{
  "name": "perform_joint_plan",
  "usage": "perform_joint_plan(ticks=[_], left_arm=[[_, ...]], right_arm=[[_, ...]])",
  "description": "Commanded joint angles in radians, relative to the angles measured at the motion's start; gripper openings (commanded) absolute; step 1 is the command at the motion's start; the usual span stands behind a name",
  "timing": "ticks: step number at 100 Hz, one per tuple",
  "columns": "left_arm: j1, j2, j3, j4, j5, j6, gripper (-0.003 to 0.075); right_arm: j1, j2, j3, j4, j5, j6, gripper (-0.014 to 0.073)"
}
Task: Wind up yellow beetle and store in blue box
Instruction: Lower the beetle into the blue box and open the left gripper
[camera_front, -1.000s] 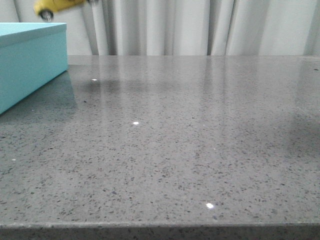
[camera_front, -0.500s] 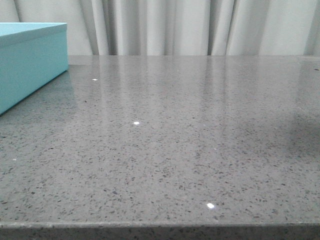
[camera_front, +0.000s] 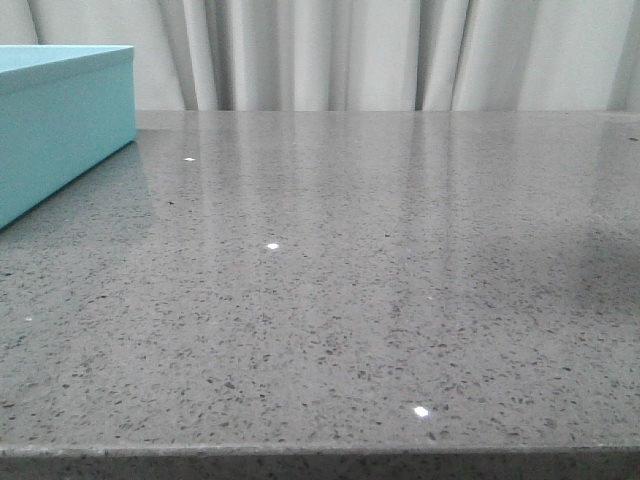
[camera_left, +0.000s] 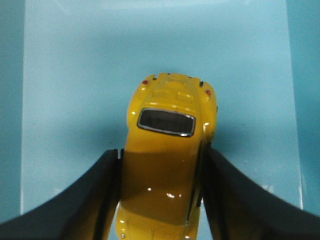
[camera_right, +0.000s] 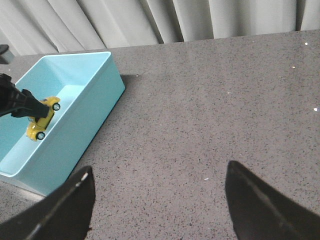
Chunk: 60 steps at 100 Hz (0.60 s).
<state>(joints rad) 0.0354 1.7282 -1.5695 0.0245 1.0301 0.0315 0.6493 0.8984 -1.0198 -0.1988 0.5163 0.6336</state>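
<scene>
Gone from my front view is the yellow beetle seen a second ago; only the blue box (camera_front: 60, 120) sits on the surface (camera_front: 350, 300). Left wrist: my left end effector (camera_left: 160, 200) clamps the yellow beetle (camera_left: 167, 155) over the box floor. Right wrist: my right end effector (camera_right: 160, 210) gapes wide, holding nothing.

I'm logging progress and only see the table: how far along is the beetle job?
Nearly done. The left hand grips the yellow beetle inside the blue box, apparently just above its floor. Whether it was wound can't be told. Left: release and withdraw. The right hand is open and empty.
</scene>
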Motion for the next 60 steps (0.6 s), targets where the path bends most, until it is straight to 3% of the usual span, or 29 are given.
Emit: perform_joint_plan(ticks=[1, 23, 47, 60], left_arm=[[0.005, -0.024, -0.024, -0.005, -0.039, -0.011, 0.019], [0.005, -0.014, -0.024, -0.007, -0.045, -0.011, 0.0211], [0.005, -0.014, -0.024, -0.011, -0.045, -0.011, 0.0408], [0.005, -0.014, -0.024, -0.011, -0.047, -0.011, 0.0422]], right_arm=[[0.002, -0.016, -0.026, -0.009, -0.082, -0.01, 0.0539], [0.002, -0.016, -0.026, -0.008, -0.082, -0.01, 0.0539], [0.002, -0.016, -0.026, -0.001, -0.081, -0.01, 0.0539], [0.002, -0.016, -0.026, 0.003, -0.081, -0.01, 0.0539]])
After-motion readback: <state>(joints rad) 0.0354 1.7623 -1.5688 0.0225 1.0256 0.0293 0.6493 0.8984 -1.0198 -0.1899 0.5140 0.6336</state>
